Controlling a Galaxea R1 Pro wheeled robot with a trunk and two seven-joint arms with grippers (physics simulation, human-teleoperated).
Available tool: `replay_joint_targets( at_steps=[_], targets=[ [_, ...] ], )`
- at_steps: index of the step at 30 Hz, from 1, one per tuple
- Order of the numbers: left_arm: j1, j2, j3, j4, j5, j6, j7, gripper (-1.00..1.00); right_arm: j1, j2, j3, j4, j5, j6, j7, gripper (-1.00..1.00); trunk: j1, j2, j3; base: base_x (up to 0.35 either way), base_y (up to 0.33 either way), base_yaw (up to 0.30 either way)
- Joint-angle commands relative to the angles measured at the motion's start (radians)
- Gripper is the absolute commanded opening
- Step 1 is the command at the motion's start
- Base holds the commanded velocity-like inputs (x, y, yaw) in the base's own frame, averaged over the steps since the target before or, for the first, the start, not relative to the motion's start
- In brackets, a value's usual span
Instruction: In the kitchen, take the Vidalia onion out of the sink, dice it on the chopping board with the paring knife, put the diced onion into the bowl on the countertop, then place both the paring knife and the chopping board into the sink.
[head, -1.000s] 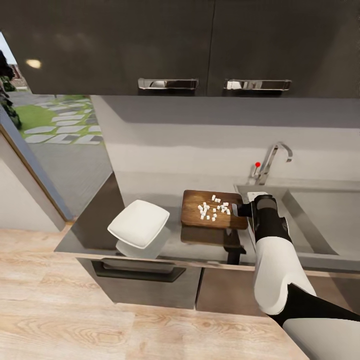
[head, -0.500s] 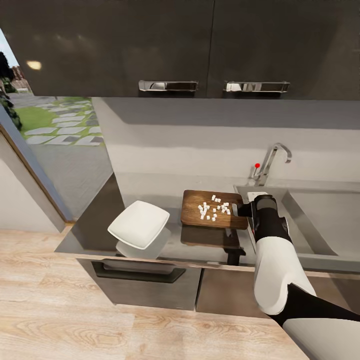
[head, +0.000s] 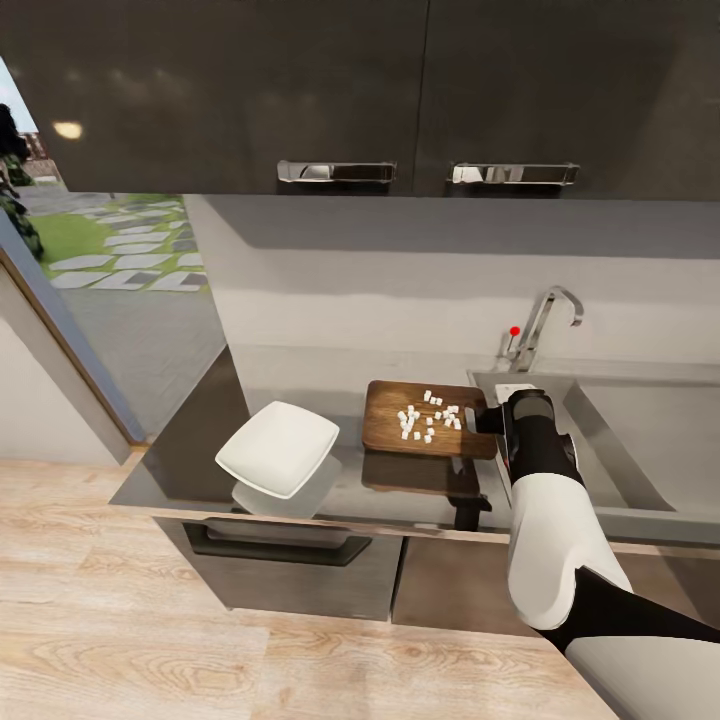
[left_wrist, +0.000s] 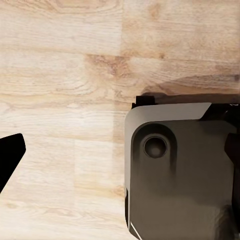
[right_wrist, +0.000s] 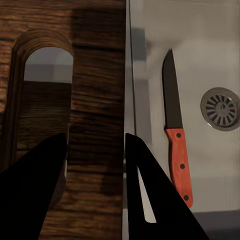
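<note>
Right gripper (right_wrist: 95, 170) fingers straddle chopping board (head: 425, 420) handle-slot end, apparently clenched on it; board centre frame, long axis toward bowl (head: 278, 447) lower left. Diced onion (head: 430, 414) on board. Paring knife (right_wrist: 176, 145) in sink (right_wrist: 210, 60). Left jaws: cannot tell.

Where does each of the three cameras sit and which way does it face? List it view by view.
Head view: on the head, looking forward and down at the countertop, bowl, chopping board, sink; right arm shows.
Left wrist view: by the left gripper, facing the wooden floor; a dark fingertip shows.
Right wrist view: along the right gripper straddling the board's handle end; paring knife in the sink.
Shared: head and right wrist views show board and sink.
</note>
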Motion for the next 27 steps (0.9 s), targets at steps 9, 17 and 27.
replay_joint_targets(
  at_steps=[9, 17, 27],
  targets=[
    [-0.002, 0.0, -0.008, 0.004, 0.006, -0.008, 0.002, 1.0, -0.001, 0.001, -0.004, -0.002, 0.011, 0.002, -0.017, -1.0, 0.001, -0.002, -0.002, 0.0, 0.0, 0.0],
    [-0.002, 0.0, -0.008, 0.004, 0.006, -0.008, 0.002, 1.0, -0.001, 0.001, -0.004, -0.002, 0.011, 0.002, -0.021, -1.0, 0.001, -0.002, -0.002, 0.0, 0.0, 0.0],
    [-0.002, 0.0, -0.008, 0.004, 0.006, -0.008, 0.002, 1.0, -0.001, 0.001, -0.004, -0.003, 0.011, 0.003, -0.021, -1.0, 0.001, -0.002, -0.002, 0.0, 0.0, 0.0]
  ],
)
